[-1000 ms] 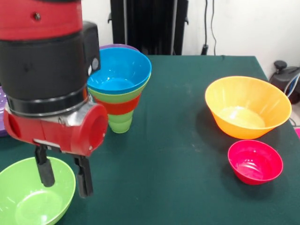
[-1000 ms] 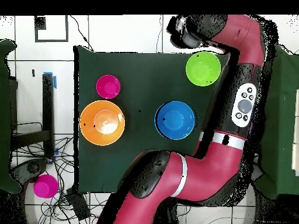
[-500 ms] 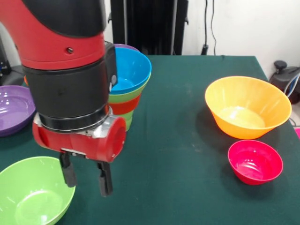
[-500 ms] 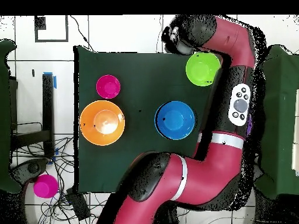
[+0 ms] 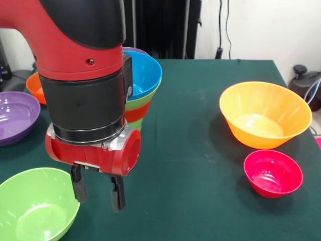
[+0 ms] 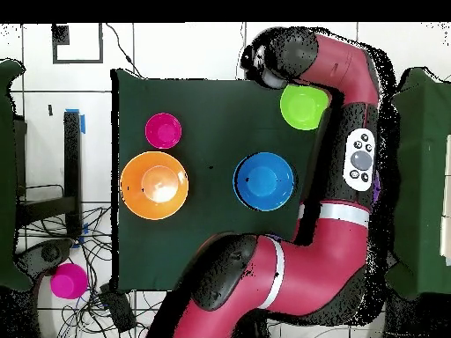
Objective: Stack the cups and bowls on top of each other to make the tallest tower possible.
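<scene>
The pincer (image 5: pixel 98 192) hangs open and empty, its 2 black fingers apart, beside the rim of the lime-green bowl (image 5: pixel 35 208) at its 9 o'clock. At 3 o'clock sits the small pink-red bowl (image 5: pixel 273 173), the large orange bowl (image 5: pixel 265 114) behind it. The green counter (image 5: pixel 200 201) carries everything. Behind the arm (image 5: pixel 85 85) at 12 o'clock stands the tower (image 5: pixel 143 83), partly hidden. A purple bowl (image 5: pixel 15 116) lies at 10 o'clock.

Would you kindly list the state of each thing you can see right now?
Claw: open, empty, beside the lime-green plastic bowl's rim.
Lime-green plastic bowl: upright, empty.
Tower of stacked bowls: standing, blue bowl on top.
Large orange plastic bowl: upright, empty.
Small pink-red plastic bowl: upright, empty.
Purple plastic bowl: upright, empty.
</scene>
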You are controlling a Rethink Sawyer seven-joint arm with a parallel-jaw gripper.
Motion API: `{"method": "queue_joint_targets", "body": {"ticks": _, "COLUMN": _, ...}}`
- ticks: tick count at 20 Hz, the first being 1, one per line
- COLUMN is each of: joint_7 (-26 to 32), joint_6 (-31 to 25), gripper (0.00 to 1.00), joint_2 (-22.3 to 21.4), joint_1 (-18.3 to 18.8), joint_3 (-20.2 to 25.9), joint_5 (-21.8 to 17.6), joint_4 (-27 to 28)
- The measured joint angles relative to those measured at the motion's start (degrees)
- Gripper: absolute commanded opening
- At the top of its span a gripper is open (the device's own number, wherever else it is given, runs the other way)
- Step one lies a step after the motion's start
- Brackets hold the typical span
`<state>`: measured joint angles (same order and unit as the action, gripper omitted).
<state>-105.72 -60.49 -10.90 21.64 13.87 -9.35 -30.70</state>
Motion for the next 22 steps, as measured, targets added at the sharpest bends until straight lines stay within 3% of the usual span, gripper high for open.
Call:
{"method": "queue_joint_targets", "body": {"ticks": 10, "joint_7": 0.0, "joint_6": -0.6, "gripper": 1.0, "joint_2": 1.8, "joint_1": 0.3, "joint_3": -0.2, "joint_5": -0.7, "joint_4": 2.6}}
{"method": "queue_joint_targets", "body": {"ticks": 22, "joint_7": 0.0, "joint_6": -1.8, "gripper": 1.0, "joint_2": 1.0, "joint_1": 1.8, "joint_3": -1.5, "joint_5": -1.6, "joint_4": 5.1}}
